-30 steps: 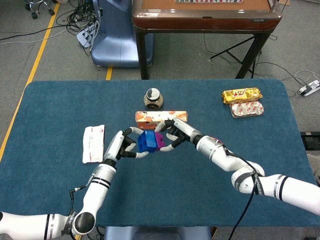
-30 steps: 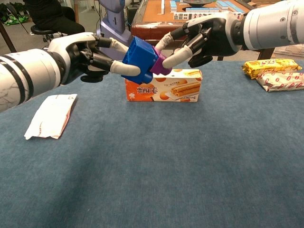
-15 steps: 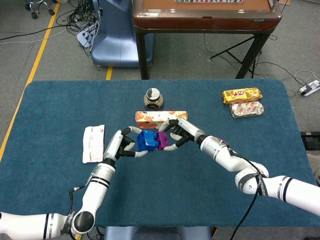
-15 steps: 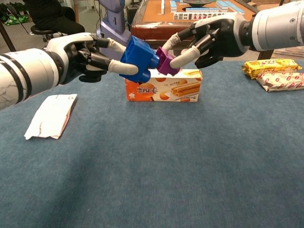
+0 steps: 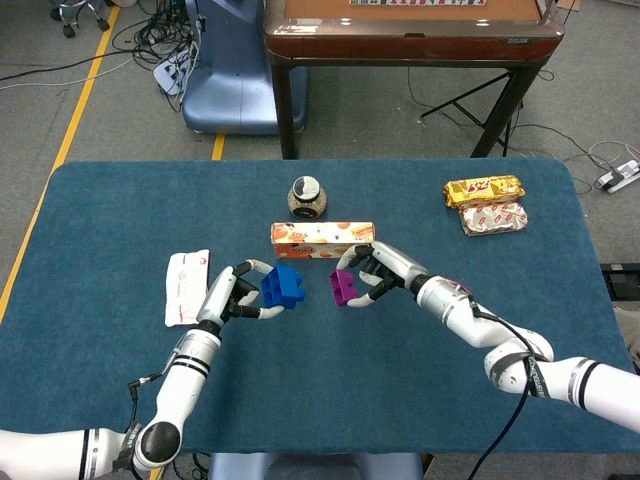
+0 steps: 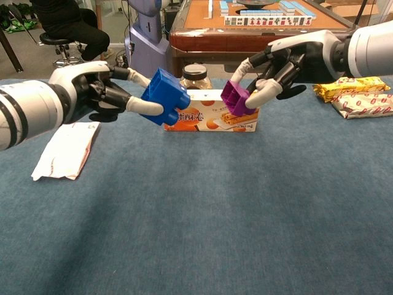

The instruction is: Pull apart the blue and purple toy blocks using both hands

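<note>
Now the two blocks are apart; a moment ago they were stuck together between the hands. Both hands have moved away from each other, and a gap shows between the blocks.

The left hand (image 5: pixel 232 296) grasps the blue block (image 5: pixel 282 286) with its fingertips. The block sticks out from the front of that hand, toward the other hand, and is held up above the bench (image 5: pixel 330 400). In the chest view the left hand (image 6: pixel 98 92) has the blue block (image 6: pixel 166 96) tilted.

The right hand (image 5: pixel 385 272) grasps the purple block (image 5: pixel 344 287) the same way, pinched at its fingertips. In the chest view the right hand (image 6: pixel 288 61) holds the purple block (image 6: pixel 235 98) with its open underside turned forward.

Just behind the two hands lies an orange snack box (image 5: pixel 322 236), on its long side. Behind the box stands a small round jar (image 5: pixel 308 196). Off to the outer side of the left hand lies a flat white packet (image 5: pixel 187 287). Well away from the right hand, near the far corner of the bench, lie a yellow snack bag (image 5: pixel 484 189) and a red and white snack bag (image 5: pixel 494 217), touching each other.
</note>
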`<state>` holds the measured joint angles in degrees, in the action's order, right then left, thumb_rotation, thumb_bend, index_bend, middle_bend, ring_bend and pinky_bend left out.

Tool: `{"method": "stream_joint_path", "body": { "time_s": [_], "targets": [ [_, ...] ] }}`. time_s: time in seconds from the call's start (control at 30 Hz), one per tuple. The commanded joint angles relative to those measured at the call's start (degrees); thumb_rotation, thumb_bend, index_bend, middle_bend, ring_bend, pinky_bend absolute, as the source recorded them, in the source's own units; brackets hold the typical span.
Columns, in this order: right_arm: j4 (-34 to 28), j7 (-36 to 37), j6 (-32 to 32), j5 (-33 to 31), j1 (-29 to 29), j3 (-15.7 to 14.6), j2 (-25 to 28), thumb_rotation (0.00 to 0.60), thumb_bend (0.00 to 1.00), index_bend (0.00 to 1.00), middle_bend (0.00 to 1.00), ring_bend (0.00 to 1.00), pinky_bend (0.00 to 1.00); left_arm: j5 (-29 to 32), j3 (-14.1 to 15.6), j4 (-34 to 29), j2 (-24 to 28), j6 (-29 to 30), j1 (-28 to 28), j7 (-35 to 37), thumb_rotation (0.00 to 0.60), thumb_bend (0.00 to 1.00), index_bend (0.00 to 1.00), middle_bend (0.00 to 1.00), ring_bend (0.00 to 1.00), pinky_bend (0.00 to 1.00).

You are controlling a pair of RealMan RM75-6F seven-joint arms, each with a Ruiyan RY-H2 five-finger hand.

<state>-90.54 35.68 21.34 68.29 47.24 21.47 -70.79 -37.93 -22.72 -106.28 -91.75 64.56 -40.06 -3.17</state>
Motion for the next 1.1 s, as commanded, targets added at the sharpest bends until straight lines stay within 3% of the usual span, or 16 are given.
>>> {"method": "stream_joint_path", "body": {
  "time_s": [0.03, 0.27, 0.37, 0.43, 0.5, 0.57, 0.67, 0.73, 0.9, 1.1],
  "targets": [
    [1.20, -4.54, 1.71, 1.49, 0.20, -2.77, -0.21, 0.600, 0.05, 0.62, 1.00, 1.00, 1.00, 0.72, 2.01, 0.95, 1.12, -2.20, -0.13, -1.66, 0.600, 0.06, 0.67, 1.00, 0.98, 1.00],
    [5.00, -20.66, 8.10, -1.54, 1.58, -8.79, -3.71, 0.600, 0.05, 0.62, 1.00, 1.00, 1.00, 1.53, 7.03, 3.64, 2.14, -6.69, -1.53, -6.28, 0.600, 0.06, 0.64, 1.00, 0.98, 1.00],
    [6.14, -27.89, 11.47, -4.75, 2.09, -10.64, -5.69, 0.600, 0.01, 0.53, 1.00, 1.00, 1.00, 0.31, 9.09, 5.19, 2.04, -7.13, -2.51, -9.36, 0.600, 0.06, 0.60, 1.00, 0.98, 1.00],
    [6.15, -31.13, 12.95, -6.79, 2.29, -11.36, -6.35, 0.600, 0.00, 0.37, 1.00, 1.00, 1.00, -0.87, 10.18, 6.16, 1.78, -6.52, -3.03, -11.45, 0.600, 0.06, 0.50, 1.00, 0.98, 1.00],
    [5.46, -33.57, 14.13, -8.93, 2.48, -11.71, -6.41, 0.600, 0.00, 0.17, 0.99, 1.00, 1.00, -1.66, 11.15, 6.72, 1.65, -5.98, -3.52, -13.60, 0.600, 0.05, 0.32, 1.00, 0.98, 1.00],
    [4.37, -35.01, 15.42, -10.32, 2.40, -11.71, -6.02, 0.600, 0.00, 0.06, 0.98, 1.00, 1.00, -1.94, 11.69, 6.75, 1.82, -5.53, -3.87, -15.22, 0.600, 0.03, 0.15, 1.00, 0.97, 1.00],
    [2.19, -35.76, 17.44, -10.79, 1.73, -11.48, -4.63, 0.600, 0.00, 0.00, 0.95, 1.00, 1.00, -2.24, 12.23, 6.15, 2.60, -4.93, -3.97, -16.76, 0.600, 0.01, 0.00, 1.00, 0.94, 1.00],
    [0.80, -35.94, 18.68, -10.40, 1.09, -11.41, -3.42, 0.600, 0.00, 0.00, 0.92, 1.00, 1.00, -2.67, 12.42, 5.62, 3.16, -4.18, -3.69, -17.16, 0.600, 0.00, 0.00, 0.98, 0.91, 1.00],
    [-3.33, -36.70, 22.84, -7.98, -1.67, -11.98, 1.28, 0.600, 0.00, 0.00, 0.76, 0.90, 0.96, -4.64, 13.62, 4.03, 6.10, -1.50, -1.98, -18.05, 0.600, 0.00, 0.00, 0.84, 0.77, 1.00],
    [-6.25, -38.42, 30.25, -2.99, -7.14, -14.52, 6.92, 0.600, 0.00, 0.00, 0.41, 0.58, 0.65, -12.23, 16.41, 4.09, 10.70, 5.06, 2.59, -17.36, 0.600, 0.00, 0.00, 0.44, 0.56, 0.85]
  ]
}}
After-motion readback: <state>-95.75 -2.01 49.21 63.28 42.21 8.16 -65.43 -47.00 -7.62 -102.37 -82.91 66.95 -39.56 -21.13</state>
